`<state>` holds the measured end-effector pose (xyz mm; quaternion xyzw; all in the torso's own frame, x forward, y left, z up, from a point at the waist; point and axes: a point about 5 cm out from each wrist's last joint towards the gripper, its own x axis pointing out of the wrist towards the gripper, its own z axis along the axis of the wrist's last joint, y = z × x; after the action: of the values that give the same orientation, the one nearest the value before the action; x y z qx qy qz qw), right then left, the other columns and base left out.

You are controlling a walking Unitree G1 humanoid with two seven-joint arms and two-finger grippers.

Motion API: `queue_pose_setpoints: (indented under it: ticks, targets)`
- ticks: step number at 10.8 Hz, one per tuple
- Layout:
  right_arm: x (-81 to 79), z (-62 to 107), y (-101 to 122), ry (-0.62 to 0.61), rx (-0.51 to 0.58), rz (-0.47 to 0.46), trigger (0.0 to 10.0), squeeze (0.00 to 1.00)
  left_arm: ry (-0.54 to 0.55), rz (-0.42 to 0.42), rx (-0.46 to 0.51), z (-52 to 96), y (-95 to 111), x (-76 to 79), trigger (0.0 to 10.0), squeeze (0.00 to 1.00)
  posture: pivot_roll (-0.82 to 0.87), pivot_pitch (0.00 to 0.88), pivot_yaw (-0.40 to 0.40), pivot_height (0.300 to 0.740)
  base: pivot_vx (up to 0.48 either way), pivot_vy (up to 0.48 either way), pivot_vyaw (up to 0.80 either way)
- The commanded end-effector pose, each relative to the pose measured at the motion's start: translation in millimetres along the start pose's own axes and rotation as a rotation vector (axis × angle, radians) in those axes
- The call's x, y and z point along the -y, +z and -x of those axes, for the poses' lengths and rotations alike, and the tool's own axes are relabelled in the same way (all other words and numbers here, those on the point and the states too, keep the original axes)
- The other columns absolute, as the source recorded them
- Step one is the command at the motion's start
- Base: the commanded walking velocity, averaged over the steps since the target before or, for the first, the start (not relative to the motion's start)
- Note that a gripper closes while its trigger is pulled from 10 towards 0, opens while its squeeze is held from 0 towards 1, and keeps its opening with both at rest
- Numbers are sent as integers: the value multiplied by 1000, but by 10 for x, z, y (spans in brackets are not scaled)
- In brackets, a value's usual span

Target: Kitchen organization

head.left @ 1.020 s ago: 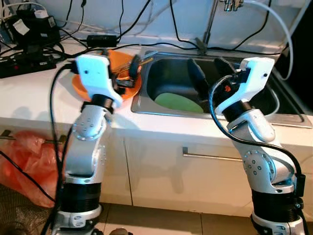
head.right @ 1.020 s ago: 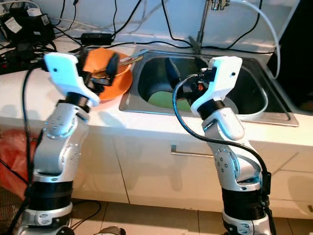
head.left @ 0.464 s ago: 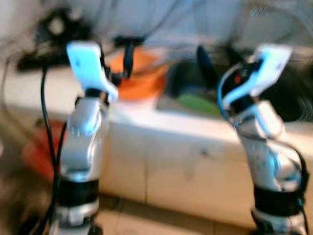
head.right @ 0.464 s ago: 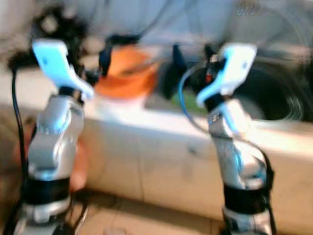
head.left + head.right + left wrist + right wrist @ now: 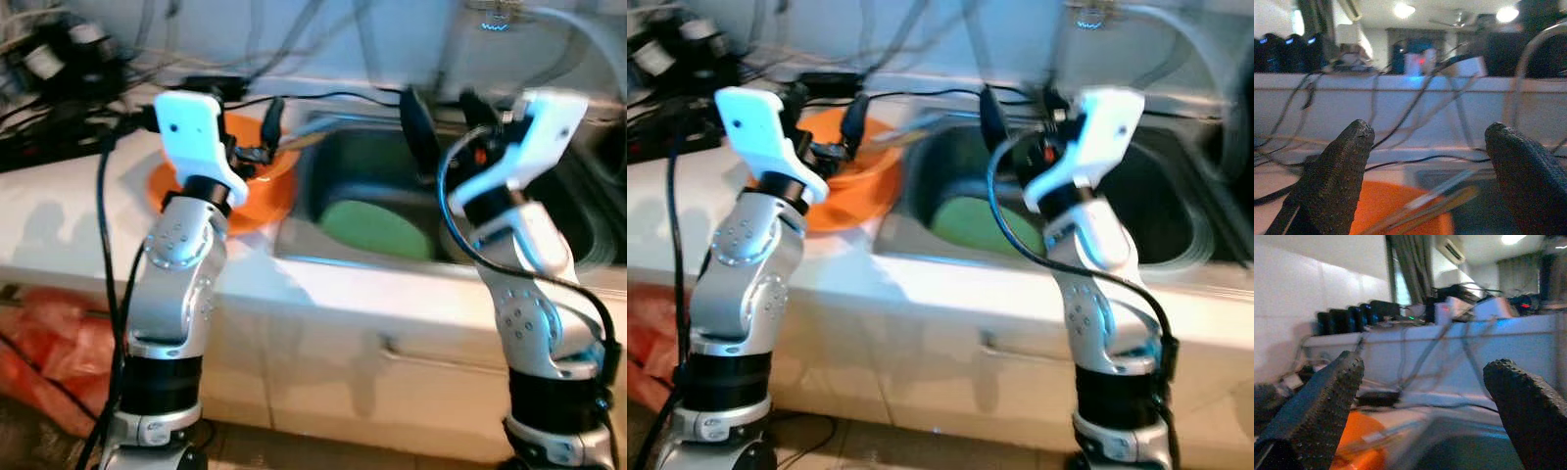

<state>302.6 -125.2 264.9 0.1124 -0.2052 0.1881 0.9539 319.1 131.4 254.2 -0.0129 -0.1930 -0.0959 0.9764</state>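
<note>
— Sharper now than half a second ago, when the head views were smeared with motion; the camera has shifted since a second ago, so the sink sits a little more to the right. How are the arms posed?

— Both silver arms are bent at the elbow and raised in front of a white cabinet front, forearms reaching up over the white counter (image 5: 59,211). The left gripper (image 5: 257,137) hangs above an orange bowl (image 5: 257,191); its fingers (image 5: 1339,171) are spread wide apart and hold nothing. The right gripper (image 5: 443,122) is lifted over the sink (image 5: 294,230), fingers (image 5: 1327,396) also spread wide and empty.

— Where is the bowl relative to the left fingers?

— Just under and slightly beyond them, on the counter right beside the sink's left rim. In the left wrist view its orange rim shows low between the two fingertips, not touching either.

— What is in the containers?

— Long utensils (image 5: 1430,200) lean out of the bowl toward the sink; I cannot tell what kind. A green plate or board (image 5: 377,227) lies flat in the sink basin.

— And farther back?

— Black cables (image 5: 211,83) trail along the rear of the counter against a white wall, with dark electrical gear (image 5: 69,64) at the far left. Red plastic bag (image 5: 49,343) lies low by the cabinet on the left.
</note>
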Motion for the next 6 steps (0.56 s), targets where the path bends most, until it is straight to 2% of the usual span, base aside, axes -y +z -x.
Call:
queue_pose_setpoints:
  ticks: [1, 6]
  targets:
    - [-16, 4, -2, 8, -5, 9, 10000, 0, 2, 7, -8, 5, -3, -6, 10000, 0, 103, 89, -1, 740, 0, 0, 0]
    - [-60, 17, -43, 27, -28, -12, 10000, 0, -6, 5, -91, -31, -144, -3, 10000, 0, 103, 97, 2, 740, 0, 0, 0]
